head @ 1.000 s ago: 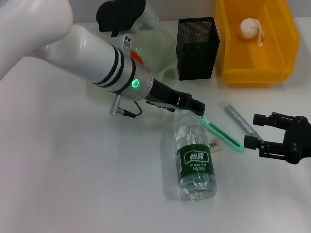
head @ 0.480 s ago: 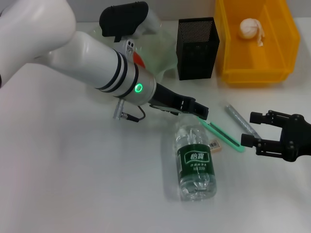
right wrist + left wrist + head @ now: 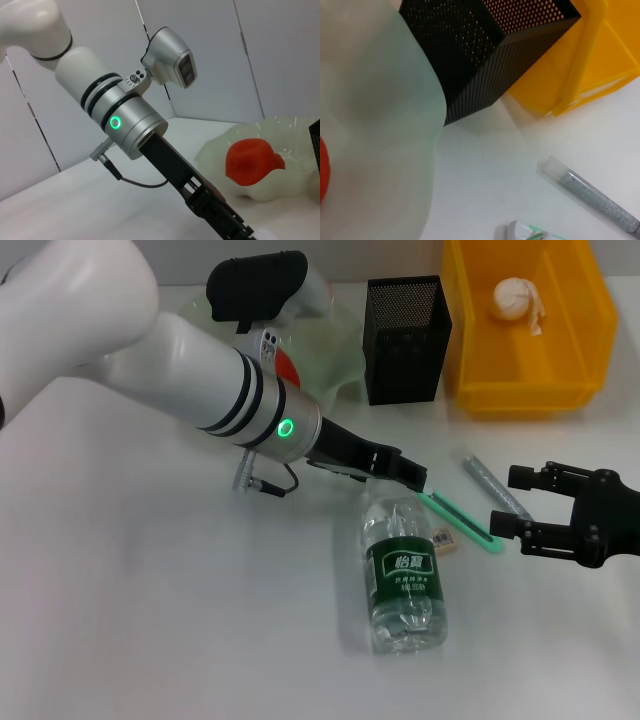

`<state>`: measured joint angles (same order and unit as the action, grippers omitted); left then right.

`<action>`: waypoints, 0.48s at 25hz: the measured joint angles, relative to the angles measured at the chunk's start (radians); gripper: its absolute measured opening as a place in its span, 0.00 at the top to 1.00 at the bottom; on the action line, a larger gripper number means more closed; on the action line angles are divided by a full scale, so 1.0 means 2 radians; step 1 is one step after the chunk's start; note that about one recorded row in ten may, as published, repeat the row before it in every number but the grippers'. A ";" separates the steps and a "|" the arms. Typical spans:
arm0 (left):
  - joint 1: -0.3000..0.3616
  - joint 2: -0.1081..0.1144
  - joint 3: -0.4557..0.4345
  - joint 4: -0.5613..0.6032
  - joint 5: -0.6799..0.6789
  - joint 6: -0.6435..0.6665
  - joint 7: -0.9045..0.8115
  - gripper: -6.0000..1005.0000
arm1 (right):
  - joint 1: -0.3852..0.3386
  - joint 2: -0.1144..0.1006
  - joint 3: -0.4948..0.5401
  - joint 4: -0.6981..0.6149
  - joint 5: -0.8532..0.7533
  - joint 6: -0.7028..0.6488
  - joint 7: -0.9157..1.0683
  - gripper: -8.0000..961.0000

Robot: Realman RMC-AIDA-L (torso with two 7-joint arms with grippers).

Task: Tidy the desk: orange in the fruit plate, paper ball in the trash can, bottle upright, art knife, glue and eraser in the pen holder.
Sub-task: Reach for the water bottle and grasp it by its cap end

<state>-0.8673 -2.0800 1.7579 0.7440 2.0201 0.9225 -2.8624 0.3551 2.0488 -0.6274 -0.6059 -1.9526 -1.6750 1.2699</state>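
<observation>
Both arms low: left gripper (image 3: 412, 476) near bottle (image 3: 403, 575) cap, apparently closed.

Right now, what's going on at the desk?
The left gripper is down at the cap end of the water bottle, which lies on its side beside the green art knife, eraser and glue stick. The right gripper hovers open near the glue stick. The paper ball sits in the yellow bin; the pen holder looks empty.
</observation>
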 joint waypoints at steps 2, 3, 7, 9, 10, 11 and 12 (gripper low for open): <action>0.000 0.000 0.001 0.000 0.000 -0.001 0.001 0.30 | 0.000 0.000 0.000 0.000 0.000 0.000 0.000 0.18; 0.001 0.000 0.001 0.000 0.000 -0.001 0.003 0.30 | 0.000 0.000 0.000 0.000 0.000 0.000 0.000 0.18; 0.002 0.000 0.001 0.000 0.000 -0.003 0.005 0.31 | -0.001 0.000 0.029 0.000 0.001 0.000 0.000 0.18; 0.003 0.000 0.001 0.000 0.000 -0.005 0.006 0.31 | -0.001 0.000 0.037 0.000 0.001 0.000 0.000 0.18; 0.003 0.000 0.001 0.000 0.000 -0.005 0.007 0.31 | -0.002 0.000 0.046 0.000 0.001 0.000 0.000 0.18; 0.004 0.000 0.001 0.000 0.000 -0.006 0.009 0.35 | -0.003 0.001 0.054 0.001 0.001 0.000 0.000 0.18; 0.005 0.000 0.001 0.000 -0.001 -0.006 0.010 0.38 | -0.003 0.001 0.058 0.002 0.001 0.000 0.000 0.18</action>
<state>-0.8582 -2.0801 1.7595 0.7441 2.0186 0.9097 -2.8418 0.3492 2.0504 -0.5118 -0.6019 -1.9510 -1.6757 1.2699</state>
